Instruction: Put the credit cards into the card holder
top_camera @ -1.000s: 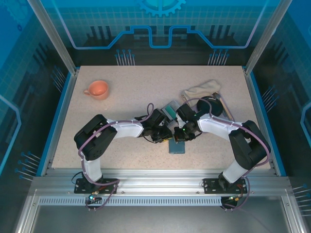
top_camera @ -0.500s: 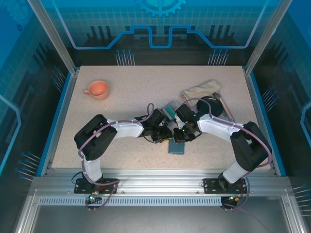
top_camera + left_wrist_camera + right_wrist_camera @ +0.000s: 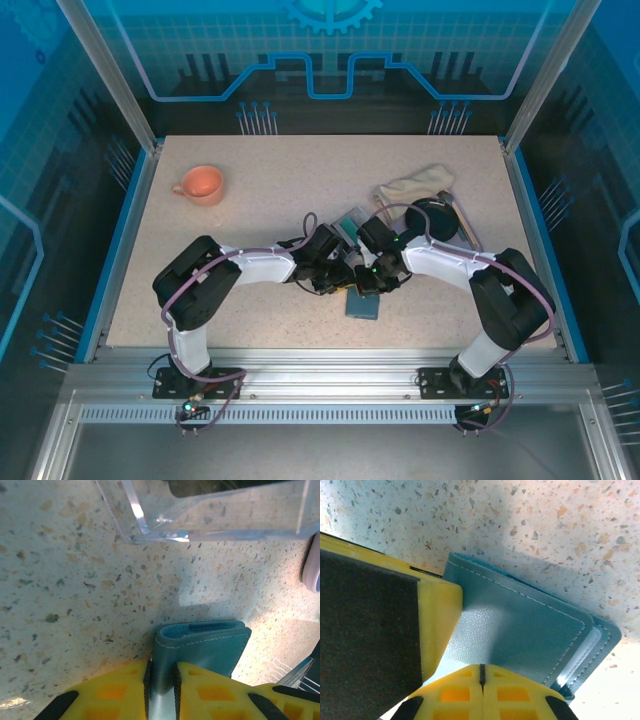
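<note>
Since a second ago the right arm's wrist has edged a little toward the left arm, and the card holder has barely shifted. From above, the left pincer [image 3: 343, 285] and right pincer [image 3: 367, 283] meet at mid-counter over the small flat teal-blue folding card holder [image 3: 363, 305], which lies just nearer the bases than both; an orange cup [image 3: 200, 184] sits well beyond the left pincer and a crumpled beige cloth [image 3: 415, 185] beyond the right one, on the speckled counter [image 3: 250, 200]. On the left wrist camera, the left pincer [image 3: 162, 674] is nearly closed, its yellow fingers [image 3: 125, 687] clamping the card holder [image 3: 205, 645] by its edge, and a clear plastic box [image 3: 215, 515] stands ahead of it. On the right wrist camera, the right pincer [image 3: 481, 672] is fully closed, tips pressed together over the card holder [image 3: 520, 630], and a yellow, black-padded finger [image 3: 435, 615] sits just beside it.
</note>
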`<control>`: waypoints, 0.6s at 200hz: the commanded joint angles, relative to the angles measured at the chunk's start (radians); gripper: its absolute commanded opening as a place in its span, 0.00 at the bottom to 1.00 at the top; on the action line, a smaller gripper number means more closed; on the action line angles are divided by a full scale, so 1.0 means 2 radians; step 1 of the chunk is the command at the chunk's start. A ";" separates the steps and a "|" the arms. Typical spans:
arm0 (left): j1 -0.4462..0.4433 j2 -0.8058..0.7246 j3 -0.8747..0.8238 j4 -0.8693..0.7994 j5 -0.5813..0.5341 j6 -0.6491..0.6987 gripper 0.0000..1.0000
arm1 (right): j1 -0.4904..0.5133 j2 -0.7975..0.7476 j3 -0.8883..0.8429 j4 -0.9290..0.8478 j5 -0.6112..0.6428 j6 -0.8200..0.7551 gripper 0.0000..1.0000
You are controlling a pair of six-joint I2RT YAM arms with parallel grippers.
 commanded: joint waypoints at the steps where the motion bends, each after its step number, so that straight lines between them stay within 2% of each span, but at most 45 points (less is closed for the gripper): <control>1: -0.007 0.011 0.003 -0.011 0.002 -0.007 0.21 | 0.014 0.022 -0.022 0.031 0.021 0.020 0.00; 74: -0.008 0.009 -0.002 -0.003 0.003 -0.012 0.21 | 0.032 0.034 -0.060 0.051 0.058 0.052 0.00; 92: -0.007 0.008 -0.003 -0.002 0.002 -0.013 0.21 | 0.027 0.042 -0.080 0.073 0.053 0.060 0.00; 120: -0.007 0.007 -0.004 -0.001 0.004 -0.013 0.21 | -0.006 0.070 -0.102 0.108 0.006 0.063 0.00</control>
